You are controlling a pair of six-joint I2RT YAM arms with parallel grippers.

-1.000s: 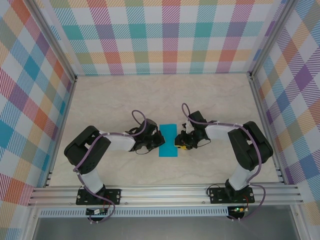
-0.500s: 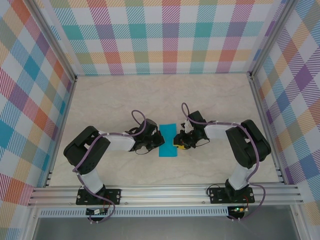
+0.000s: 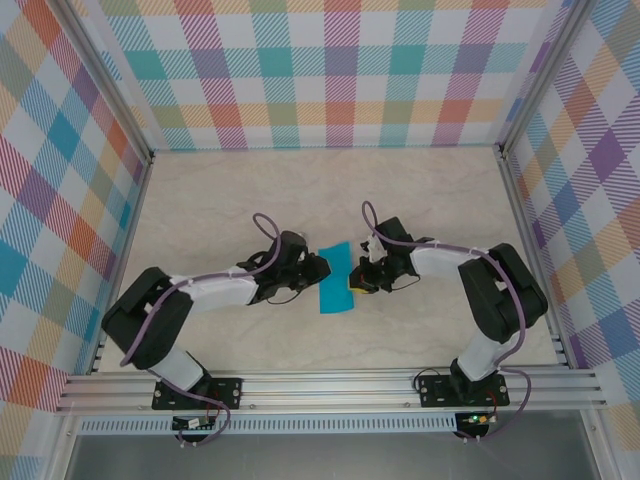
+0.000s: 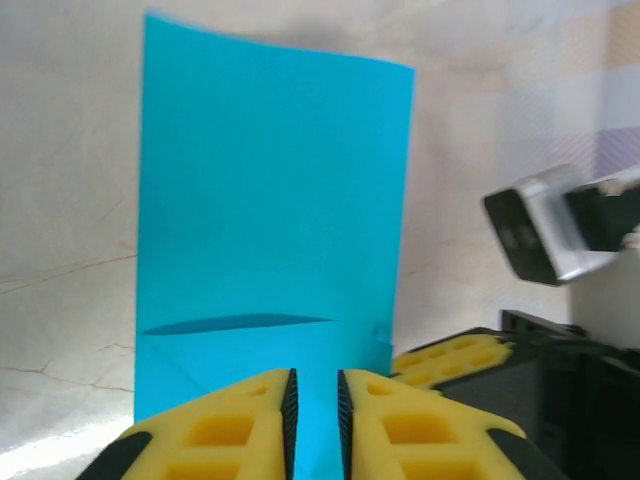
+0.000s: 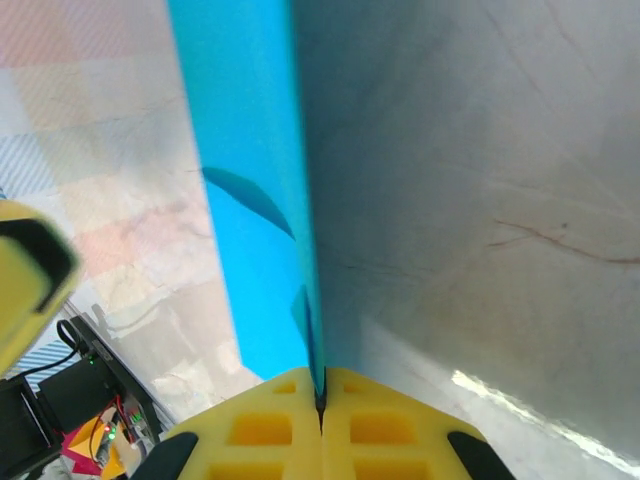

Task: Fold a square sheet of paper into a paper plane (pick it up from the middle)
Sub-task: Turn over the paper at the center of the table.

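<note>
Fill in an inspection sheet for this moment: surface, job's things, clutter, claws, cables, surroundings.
surface: pale marbled tabletop.
job's things: teal paper sheet, a narrow rectangle lying slightly askew between the two claws, with one crease across it; no plane shape yet.
clutter: nothing seen.
claws: left claw has its jaws a narrow gap apart over the sheet's left edge, no grip evident; right claw is shut on the sheet's right edge, which runs edge-on into the seam between its pads.
cables: purple cables loop along both arms, apart from the paper.
surroundings: plaid walls on three sides; aluminium rail at the near edge.
</note>
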